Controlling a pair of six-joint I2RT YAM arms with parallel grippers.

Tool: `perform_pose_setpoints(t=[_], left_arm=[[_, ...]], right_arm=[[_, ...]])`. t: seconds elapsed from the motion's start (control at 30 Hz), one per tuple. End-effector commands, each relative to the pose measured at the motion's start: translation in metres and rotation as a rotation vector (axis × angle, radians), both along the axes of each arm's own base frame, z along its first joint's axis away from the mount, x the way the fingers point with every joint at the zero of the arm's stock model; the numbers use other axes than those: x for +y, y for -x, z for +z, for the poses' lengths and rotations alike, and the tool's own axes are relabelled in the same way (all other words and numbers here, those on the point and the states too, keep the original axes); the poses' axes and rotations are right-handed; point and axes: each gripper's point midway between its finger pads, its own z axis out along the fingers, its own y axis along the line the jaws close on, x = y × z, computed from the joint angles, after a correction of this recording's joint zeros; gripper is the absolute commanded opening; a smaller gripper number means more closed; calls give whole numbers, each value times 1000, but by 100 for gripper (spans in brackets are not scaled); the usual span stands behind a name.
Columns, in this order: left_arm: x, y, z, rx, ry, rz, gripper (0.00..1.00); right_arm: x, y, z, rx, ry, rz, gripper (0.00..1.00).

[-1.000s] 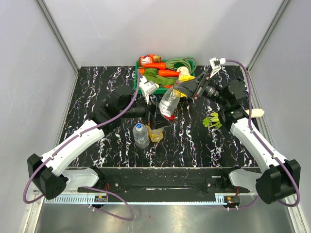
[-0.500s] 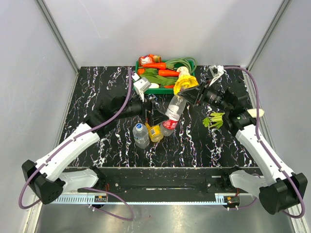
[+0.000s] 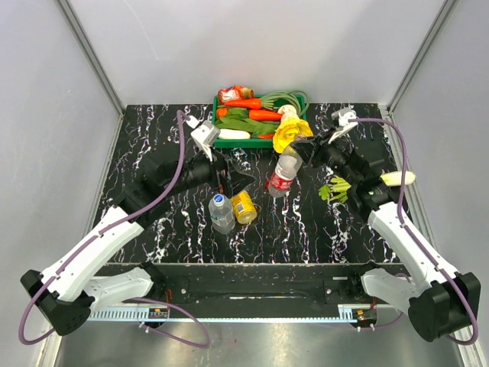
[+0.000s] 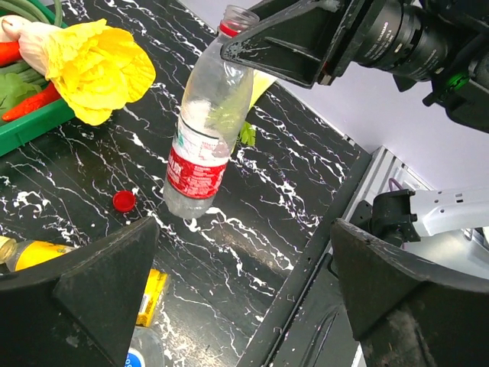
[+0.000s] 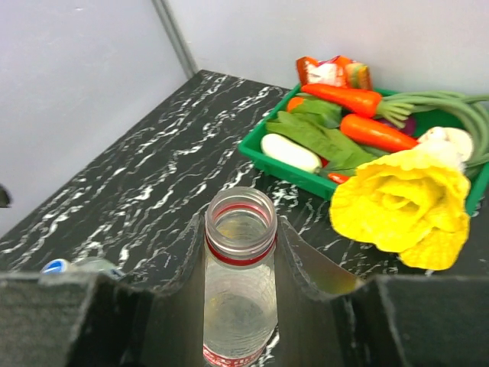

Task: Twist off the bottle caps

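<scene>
Red-label bottle (image 4: 200,145): held tilted, its neck clamped in the right gripper (image 5: 241,245), its mouth uncapped. Whether its base touches the bench (image 3: 145,131) cannot be told.
Red cap (image 4: 123,201): lying on the bench near that bottle's base.
Left gripper (image 3: 233,177): jaws wide apart, nothing held, near the bottle.
Step in hand: one cap judged off, and the bottle is to be set down.
Next move: the blue-capped bottle (image 3: 221,212), upright near it, is to be steadied and its cap pinched squarely.
Hard to make out: the cap of the juice bottle (image 3: 245,207), which lies on its side.
</scene>
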Motion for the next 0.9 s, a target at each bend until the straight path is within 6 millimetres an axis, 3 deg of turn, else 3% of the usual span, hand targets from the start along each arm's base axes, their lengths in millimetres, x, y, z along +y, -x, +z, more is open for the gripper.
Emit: perform_pose_setpoints(t=[0.0,0.13,0.4,0.67,0.87], left_arm=[[2,-5,7,-42,16,23,99],[2,-5,1,-28,-3,24,99],[6,-7,-8,-13,-24,40,99],[7,-8,-14,-6,-41,41,99],[10,-11,-18,3,-52,64,99]], right_arm=[[-15,-17,15,-229,53,-104,0],[-22,-17,12,-381,147,-130,0],[-31,-30,3,-409,230,-192,0],[-29,-46,-24,-374,211,-211,0],[-33,-57,-55,-325,219,-249,2]])
